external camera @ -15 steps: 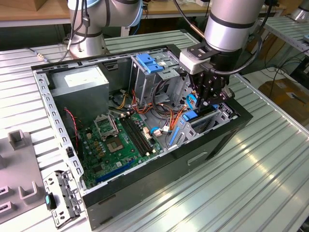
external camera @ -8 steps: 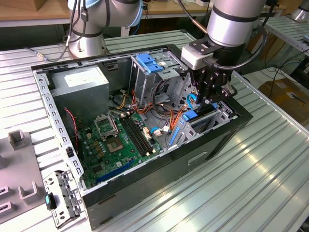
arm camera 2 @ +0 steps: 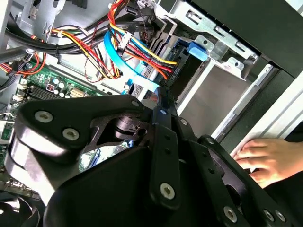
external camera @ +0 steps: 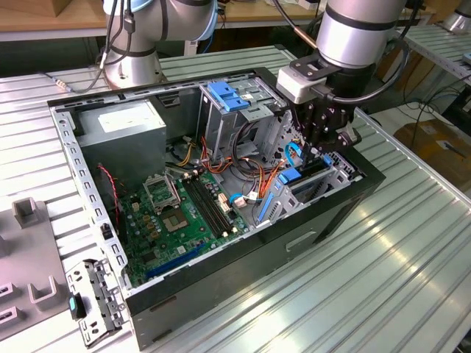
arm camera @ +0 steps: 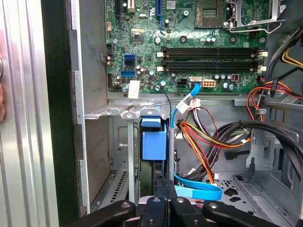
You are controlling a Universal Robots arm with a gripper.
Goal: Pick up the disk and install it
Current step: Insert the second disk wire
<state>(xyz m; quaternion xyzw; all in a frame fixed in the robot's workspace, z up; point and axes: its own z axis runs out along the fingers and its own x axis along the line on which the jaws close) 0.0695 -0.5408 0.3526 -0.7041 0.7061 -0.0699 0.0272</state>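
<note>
there, gripper (external camera: 324,144) above disk (external camera: 310,170), in bay

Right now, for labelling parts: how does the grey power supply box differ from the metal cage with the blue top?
The power supply box is a closed grey block with a white sticker; the metal cage is open-sided, with a blue plastic top. The box sits at the exterior view's left; the cage stands taller, to its right. Both sit inside the open computer case.
</note>
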